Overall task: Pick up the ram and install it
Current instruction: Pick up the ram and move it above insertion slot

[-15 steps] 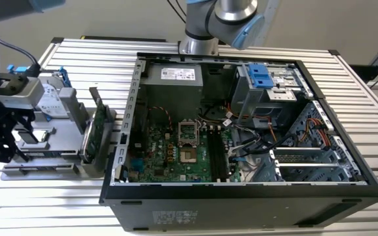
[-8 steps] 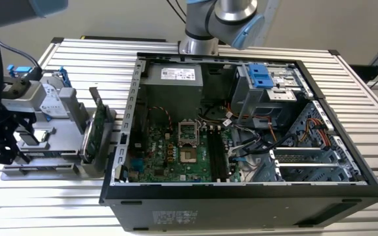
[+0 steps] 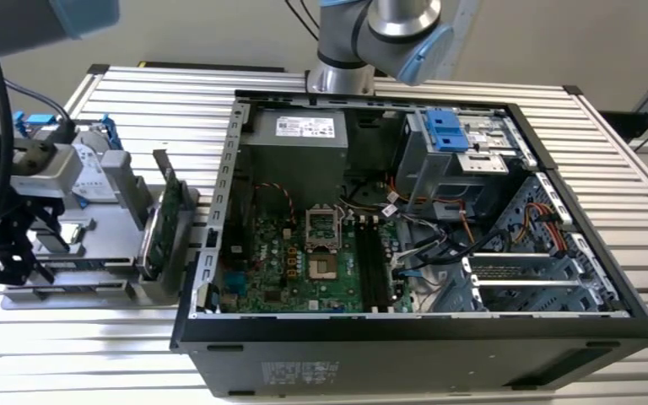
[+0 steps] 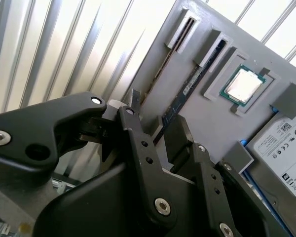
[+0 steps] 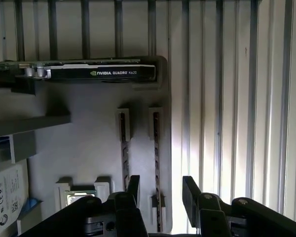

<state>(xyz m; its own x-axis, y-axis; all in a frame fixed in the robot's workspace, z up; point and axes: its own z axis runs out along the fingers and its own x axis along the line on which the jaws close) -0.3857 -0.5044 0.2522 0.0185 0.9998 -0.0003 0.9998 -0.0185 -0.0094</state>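
Exterior view, from its left: arm's wrist end [image 3: 34, 169] hangs over grey tray [image 3: 77, 291] on slatted table [image 3: 132, 101]. Drive [image 3: 99, 173] with blue rails sits in the tray, green card [image 3: 164, 224] upright at the tray's edge nearest the case. Open case [image 3: 414, 337] takes the middle and the exterior view's right, motherboard [image 3: 290, 261] exposed.

First wrist view: card [image 5: 89, 73] edge-on across the tray, drive [image 5: 5, 192] and cpu [image 5: 79, 197] in their pockets. Two ram sticks stand side by side in slots, parallel: cpu-side ram [image 5: 123, 148] and outer ram [image 5: 156, 158]. Gripper [image 5: 161, 181] is spread wide, nothing between the fingers [image 5: 133, 186]. Here the outer ram runs into the gap, and the cpu-side ram ends just beside one finger.

Second wrist view: gripper [image 4: 155, 109] is likewise spread and holds nothing. Outer ram [image 4: 155, 74] runs toward one fingertip [image 4: 134, 98], while the cpu-side ram [image 4: 185, 94] runs toward the gap. Cpu [image 4: 242, 84] and drive [image 4: 281, 143] lie beyond.

The views disagree, so I cannot tell which stick lies under the gap. Both sticks are seated in the tray, apart from the fingers.
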